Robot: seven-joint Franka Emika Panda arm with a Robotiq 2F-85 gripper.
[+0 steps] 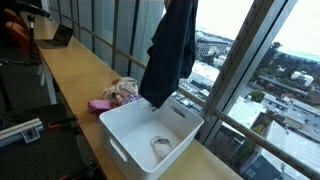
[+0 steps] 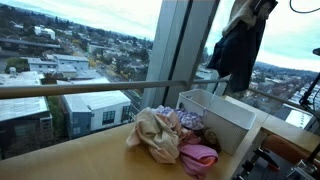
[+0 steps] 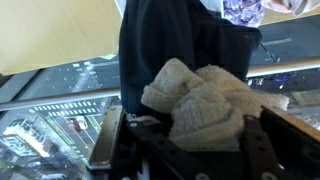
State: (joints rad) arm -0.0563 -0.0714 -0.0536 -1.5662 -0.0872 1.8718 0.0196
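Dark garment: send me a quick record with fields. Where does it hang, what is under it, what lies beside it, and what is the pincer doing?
held item: dark garment, hanging in the air
wrist view: cream fleecy fabric bunched against it
pincer: pincer, closed on the fabric
below: white bin; the garment's lower edge is about at its rim, contact unclear
in bin: one pale item
beside bin: clothes pile with a pink piece
surface: wooden counter along the windows
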